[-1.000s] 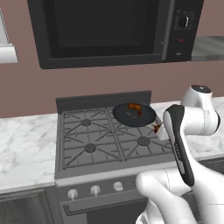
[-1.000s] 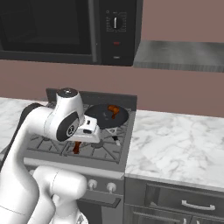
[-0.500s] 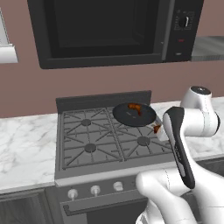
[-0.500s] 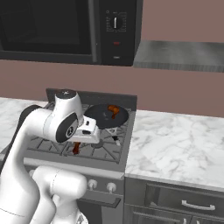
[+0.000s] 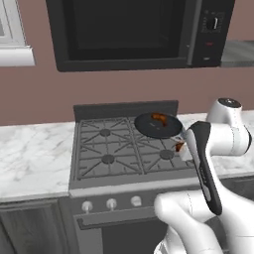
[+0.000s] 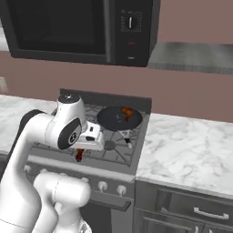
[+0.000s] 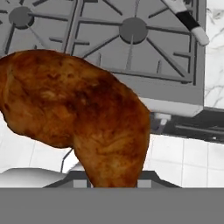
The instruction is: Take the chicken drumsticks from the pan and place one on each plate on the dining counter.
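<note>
My gripper (image 5: pixel 181 148) is shut on one reddish-brown chicken drumstick (image 7: pixel 87 127), which looms large in the hand view and hides the fingertips. It hangs above the stove's front edge, and the right base view shows this drumstick (image 6: pixel 79 154) under the hand. The black pan (image 5: pixel 158 125) sits on the back right burner with a second drumstick (image 5: pixel 159 118) in it. The right base view shows the same pan (image 6: pixel 119 117) and drumstick (image 6: pixel 126 112). The pan's handle (image 7: pixel 188 19) crosses the top right of the hand view. The plates and the dining counter are out of view.
The gas stove (image 5: pixel 124 149) has grey grates and knobs (image 5: pixel 111 203) along its front. Marble worktops flank it on the left (image 5: pixel 30 158) and right (image 6: pixel 191 150). A black microwave (image 5: pixel 129 32) hangs above. Drawers (image 6: pixel 191 211) sit below the right worktop.
The arm has sunk very slightly with the drumstick still in its grip. The base has also turned slightly left.
</note>
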Controlling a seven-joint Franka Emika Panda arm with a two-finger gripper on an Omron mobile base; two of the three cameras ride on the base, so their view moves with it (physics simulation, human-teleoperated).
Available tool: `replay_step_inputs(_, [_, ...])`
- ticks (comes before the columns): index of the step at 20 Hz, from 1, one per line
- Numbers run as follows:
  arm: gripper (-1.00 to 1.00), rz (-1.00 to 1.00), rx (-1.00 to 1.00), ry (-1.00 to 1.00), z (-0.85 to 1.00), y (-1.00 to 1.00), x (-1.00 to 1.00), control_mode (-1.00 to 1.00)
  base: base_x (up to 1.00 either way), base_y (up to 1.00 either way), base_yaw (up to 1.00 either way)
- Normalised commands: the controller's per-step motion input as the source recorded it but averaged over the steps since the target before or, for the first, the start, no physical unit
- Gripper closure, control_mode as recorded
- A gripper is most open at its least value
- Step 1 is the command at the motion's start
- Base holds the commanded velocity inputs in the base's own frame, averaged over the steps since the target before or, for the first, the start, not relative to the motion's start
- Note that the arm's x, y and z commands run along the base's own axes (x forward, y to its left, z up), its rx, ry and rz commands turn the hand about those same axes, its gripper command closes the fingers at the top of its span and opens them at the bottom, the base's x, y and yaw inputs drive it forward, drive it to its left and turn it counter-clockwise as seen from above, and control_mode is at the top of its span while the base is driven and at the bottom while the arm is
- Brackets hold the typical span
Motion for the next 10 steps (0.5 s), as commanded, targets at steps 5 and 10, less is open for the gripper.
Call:
replay_step_inputs(5, [1.0, 0.0, 0.0, 0.0, 0.0, 0.0, 0.0, 1.0, -0.34, 0.0, 0.89])
replay_step_inputs(10, [1.0, 0.0, 0.0, 0.0, 0.0, 0.0, 0.0, 1.0, -0.08, 0.0, 1.0])
